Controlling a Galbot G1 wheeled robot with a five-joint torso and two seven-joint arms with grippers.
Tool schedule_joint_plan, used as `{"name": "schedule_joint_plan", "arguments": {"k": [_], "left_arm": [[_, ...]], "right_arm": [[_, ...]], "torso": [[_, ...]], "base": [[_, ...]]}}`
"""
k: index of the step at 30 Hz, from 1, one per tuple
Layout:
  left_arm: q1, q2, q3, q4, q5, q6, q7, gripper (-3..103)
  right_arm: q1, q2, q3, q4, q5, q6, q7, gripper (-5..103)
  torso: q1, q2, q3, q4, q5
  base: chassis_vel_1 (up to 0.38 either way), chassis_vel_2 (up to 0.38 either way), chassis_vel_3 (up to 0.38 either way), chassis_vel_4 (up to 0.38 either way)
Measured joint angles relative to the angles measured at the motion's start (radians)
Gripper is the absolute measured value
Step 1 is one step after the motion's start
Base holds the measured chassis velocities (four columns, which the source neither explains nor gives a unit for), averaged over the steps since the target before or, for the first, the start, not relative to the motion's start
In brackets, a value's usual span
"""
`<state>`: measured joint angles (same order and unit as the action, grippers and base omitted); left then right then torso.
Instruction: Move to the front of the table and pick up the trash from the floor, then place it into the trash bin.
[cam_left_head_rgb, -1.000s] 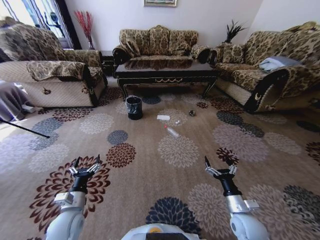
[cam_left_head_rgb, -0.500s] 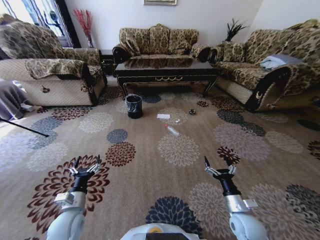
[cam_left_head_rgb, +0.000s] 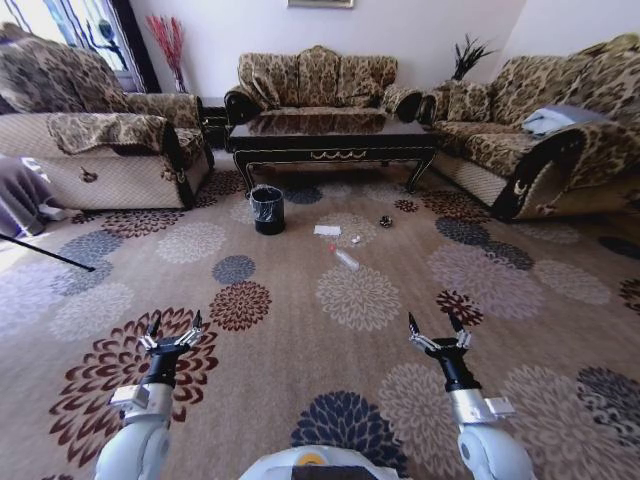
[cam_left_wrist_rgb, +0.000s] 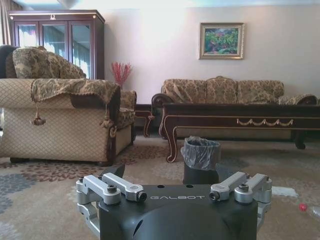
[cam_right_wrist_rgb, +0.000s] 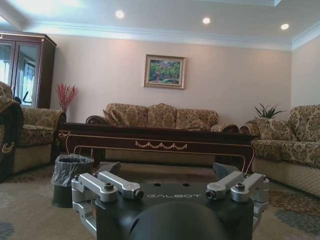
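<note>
The whole scene has slid upward: the camera has travelled. The surface (cam_left_head_rgb: 330, 128) stands far ahead, the trash bin (cam_left_head_rgb: 267, 210) before it, trash (cam_left_head_rgb: 346, 260) beside. Left pincer (cam_left_head_rgb: 172, 333) and right pincer (cam_left_head_rgb: 437, 334) spread wide, empty. Approach step; driving closer is needed.

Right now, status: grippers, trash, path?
Left gripper and right gripper open, empty, low in front. Trash on floor beside trash bin, before table. Carpet between unobstructed.

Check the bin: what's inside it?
The bin shows only its clear liner folded over the rim. Its inside is hidden at this angle. Paper and bottle lie on the carpet.
</note>
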<state>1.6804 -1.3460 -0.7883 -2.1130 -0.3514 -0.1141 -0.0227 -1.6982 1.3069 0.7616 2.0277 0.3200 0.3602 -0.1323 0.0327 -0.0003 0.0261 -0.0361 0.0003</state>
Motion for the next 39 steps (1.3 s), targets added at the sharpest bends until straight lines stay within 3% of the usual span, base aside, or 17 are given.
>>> {"name": "schedule_joint_plan", "arguments": {"k": [39], "left_arm": [[-0.003, 0.007, -0.001, 0.018, -0.006, -0.033, 0.002, 100]], "right_arm": [[-0.009, 0.006, 0.005, 0.010, -0.003, 0.006, -0.015, 100]], "torso": [[0.001, 0.000, 0.004, 0.0000, -0.0003]], "base": [[-0.017, 0.023, 0.020, -0.026]]}}
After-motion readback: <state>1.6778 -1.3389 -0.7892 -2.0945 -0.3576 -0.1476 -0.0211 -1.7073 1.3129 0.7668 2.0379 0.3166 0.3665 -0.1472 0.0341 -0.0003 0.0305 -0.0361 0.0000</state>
